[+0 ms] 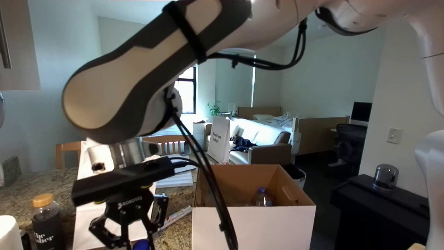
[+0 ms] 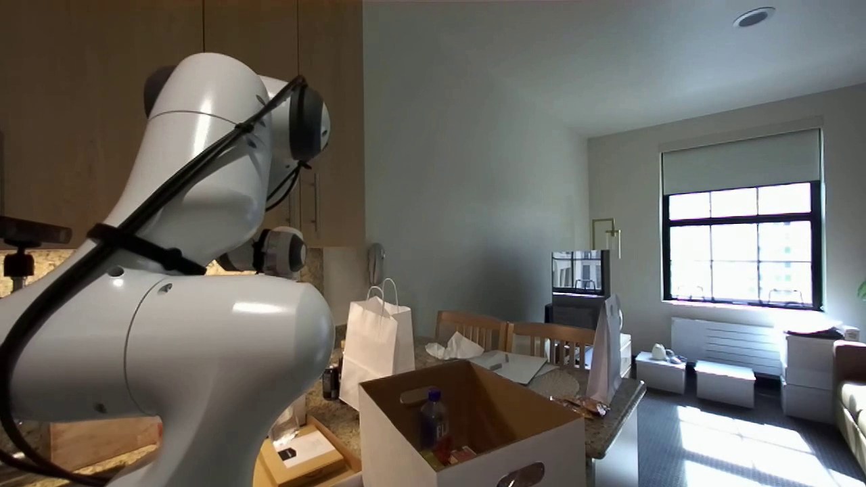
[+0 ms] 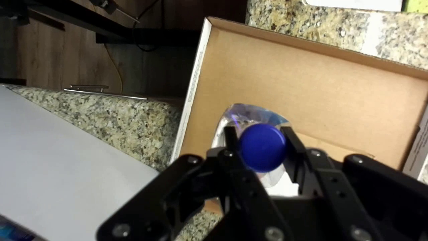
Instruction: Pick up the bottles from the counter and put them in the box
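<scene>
Bottle is right between your fingers: wrist view puts its blue cap dead centre of the gripper, a finger hard up on each side, no gap showing, so I read it as clamped, at the cap or just under it, can't tell which. Long axis runs roughly along your line of approach, cap toward the wrist camera, body below, spreading a bit toward the top left of that view; lean or perspective, can't tell. Below it is a shallow cardboard tray on the counter; whether the base touches the tray isn't visible. Relation that matters: the box is off to the right of the fingers in an exterior view, its front rim higher in frame than the cap. Just one gripper, so no question of which is nearer. Next move probably wants you straight up first, until the whole bottle length clears that rim, then across; going sideways early could knock the base on the box wall. A second bottle stands cap-up inside the box, so likely aim beside it. Grip is high, so expect some swing.
</scene>
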Robot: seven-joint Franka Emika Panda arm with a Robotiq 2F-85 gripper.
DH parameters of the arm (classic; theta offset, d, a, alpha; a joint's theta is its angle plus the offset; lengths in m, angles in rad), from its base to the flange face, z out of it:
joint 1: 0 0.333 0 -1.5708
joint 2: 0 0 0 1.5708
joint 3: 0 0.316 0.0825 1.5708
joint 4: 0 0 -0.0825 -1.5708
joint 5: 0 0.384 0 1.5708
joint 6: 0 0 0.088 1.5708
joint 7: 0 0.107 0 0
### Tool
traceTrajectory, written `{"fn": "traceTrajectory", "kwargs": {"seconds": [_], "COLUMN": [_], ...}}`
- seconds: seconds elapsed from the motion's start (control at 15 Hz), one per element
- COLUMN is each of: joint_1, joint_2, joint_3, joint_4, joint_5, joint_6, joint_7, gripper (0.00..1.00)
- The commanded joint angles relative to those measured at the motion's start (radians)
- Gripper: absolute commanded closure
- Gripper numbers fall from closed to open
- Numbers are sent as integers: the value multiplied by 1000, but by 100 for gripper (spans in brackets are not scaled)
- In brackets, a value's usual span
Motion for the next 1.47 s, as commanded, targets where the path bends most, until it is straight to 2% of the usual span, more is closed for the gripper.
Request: {"fn": "traceTrajectory", "kwargs": {"seconds": [0.0,0.2,0.33,0.53,0.8,1.07,1.27,1.4], "joint_1": [-127,-237,-309,-414,-555,-703,-795,-829], "joint_2": [-214,-339,-420,-544,-690,-805,-826,-812], "joint_3": [43,64,67,48,-12,-109,-129,-109], "joint_4": [-148,-183,-189,-209,-230,-304,-387,-454], "joint_5": [89,183,226,275,323,334,328,345], "joint_6": [-2,-50,-98,-125,-222,-331,-306,-250], "joint_7": [-92,-198,-210,-146,-135,-148,-100,-39], "gripper": [90,90,90,90,90,90,90,90]}}
